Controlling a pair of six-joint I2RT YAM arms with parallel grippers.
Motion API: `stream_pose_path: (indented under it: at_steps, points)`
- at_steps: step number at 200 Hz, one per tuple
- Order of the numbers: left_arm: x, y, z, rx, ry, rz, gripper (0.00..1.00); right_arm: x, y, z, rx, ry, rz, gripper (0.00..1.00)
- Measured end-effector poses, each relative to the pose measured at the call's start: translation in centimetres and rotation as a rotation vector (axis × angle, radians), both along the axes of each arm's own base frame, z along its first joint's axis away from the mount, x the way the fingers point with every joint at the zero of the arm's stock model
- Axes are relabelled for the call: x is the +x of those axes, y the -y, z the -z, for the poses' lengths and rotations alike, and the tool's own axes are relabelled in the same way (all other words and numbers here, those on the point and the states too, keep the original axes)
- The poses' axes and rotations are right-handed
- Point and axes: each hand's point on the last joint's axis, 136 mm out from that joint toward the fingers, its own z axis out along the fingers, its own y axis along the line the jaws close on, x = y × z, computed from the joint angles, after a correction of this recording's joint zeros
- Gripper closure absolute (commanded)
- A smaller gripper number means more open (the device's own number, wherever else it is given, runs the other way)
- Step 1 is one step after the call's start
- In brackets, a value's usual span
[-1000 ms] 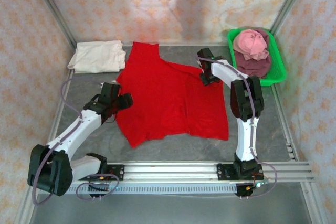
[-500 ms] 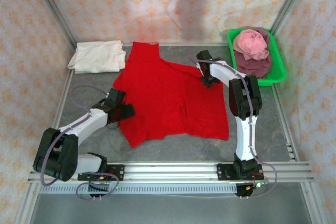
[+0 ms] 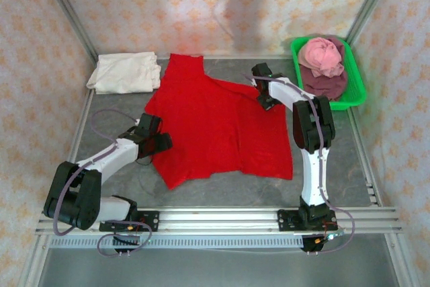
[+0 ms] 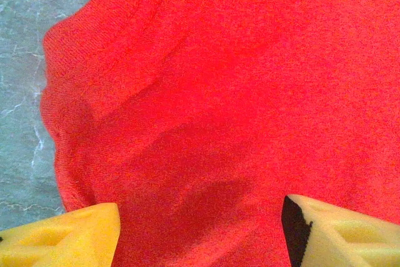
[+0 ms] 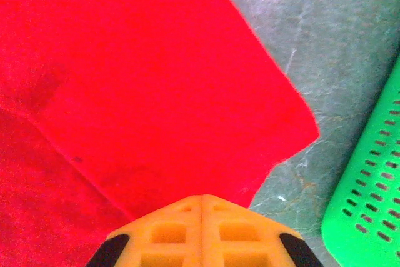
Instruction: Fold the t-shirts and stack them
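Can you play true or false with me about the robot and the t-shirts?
1. The red t-shirt lies spread out on the table. True.
2. The pink t-shirt lies on the table beside the white one. False: it sits in the green tray, on top of a maroon t-shirt.
3. The left gripper is shut. False: it is open, with its jaws apart over the red t-shirt's edge.
4. The right gripper is shut on the red t-shirt. True.
5. The white t-shirt lies folded in the table's far left corner. True.
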Motion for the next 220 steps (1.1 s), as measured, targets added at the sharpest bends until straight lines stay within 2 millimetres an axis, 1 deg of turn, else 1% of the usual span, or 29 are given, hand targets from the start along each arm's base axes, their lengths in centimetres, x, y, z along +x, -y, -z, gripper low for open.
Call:
stream_pose_path:
  at_steps: [4, 14, 19, 26, 37, 56, 72, 85, 100, 111, 122, 130, 139, 153, 179, 209, 220]
  points:
    - [0.0, 0.0, 0.0, 0.000, 0.000, 0.000, 0.30, 0.2, 0.0, -0.2, 0.002, 0.006, 0.001, 0.93]
    - [0.0, 0.0, 0.0, 0.001, 0.000, 0.000, 0.30, 0.5, 0.0, -0.5, 0.007, 0.018, 0.005, 0.70]
    - [0.0, 0.0, 0.0, 0.002, 0.000, -0.001, 0.30, 0.4, -0.1, -0.6, 0.009, 0.019, 0.005, 0.63]
    - [0.0, -0.1, 0.0, 0.004, 0.000, -0.002, 0.30, 0.2, -0.1, -0.5, 0.012, 0.014, 0.003, 0.58]
    - [0.0, -0.1, 0.0, 0.004, 0.001, -0.002, 0.30, -0.6, 0.0, -0.1, 0.012, -0.005, -0.007, 0.54]
    - [0.0, -0.1, 0.0, 0.005, -0.002, -0.001, 0.30, -2.3, 0.1, 0.9, 0.016, -0.053, -0.018, 0.54]
    - [0.1, 0.0, 0.4, 0.008, -0.017, -0.001, 0.30, -2.7, 0.2, 1.4, 0.012, -0.069, -0.020, 0.59]
    - [0.2, 0.0, 0.6, 0.010, -0.029, -0.001, 0.30, -2.7, 0.2, 1.4, 0.010, -0.067, -0.023, 0.66]
    - [0.3, 0.0, 0.7, 0.011, -0.033, -0.001, 0.30, -2.4, 0.2, 1.3, 0.010, -0.058, -0.022, 0.77]
    - [0.4, 0.0, 0.6, 0.011, -0.031, -0.001, 0.30, -2.2, 0.3, 1.3, 0.004, -0.047, -0.024, 0.80]
    - [0.5, 0.1, 0.6, 0.010, -0.029, -0.001, 0.30, -1.9, 0.2, 1.3, 0.001, -0.036, -0.028, 0.86]
    - [0.5, 0.1, 0.5, 0.010, -0.028, -0.001, 0.30, -1.6, 0.2, 1.3, -0.001, -0.029, -0.030, 0.88]
    - [0.5, 0.1, 0.5, 0.010, -0.028, -0.001, 0.30, -1.4, 0.3, 1.3, 0.001, -0.021, -0.028, 0.86]
    - [0.5, 0.1, 0.5, 0.010, -0.028, -0.001, 0.30, -1.2, 0.4, 1.6, -0.003, -0.025, -0.033, 0.75]
    - [0.5, 0.0, 0.5, 0.011, -0.028, -0.001, 0.30, -1.1, 0.2, 2.0, 0.008, -0.034, -0.038, 0.62]
    - [0.5, 0.1, 0.5, 0.010, -0.028, -0.001, 0.30, -1.3, -0.2, 2.4, 0.033, -0.048, -0.054, 0.61]
    - [0.5, 0.1, 0.5, 0.010, -0.028, -0.001, 0.30, -1.4, -0.3, 2.5, 0.036, -0.051, -0.056, 0.65]
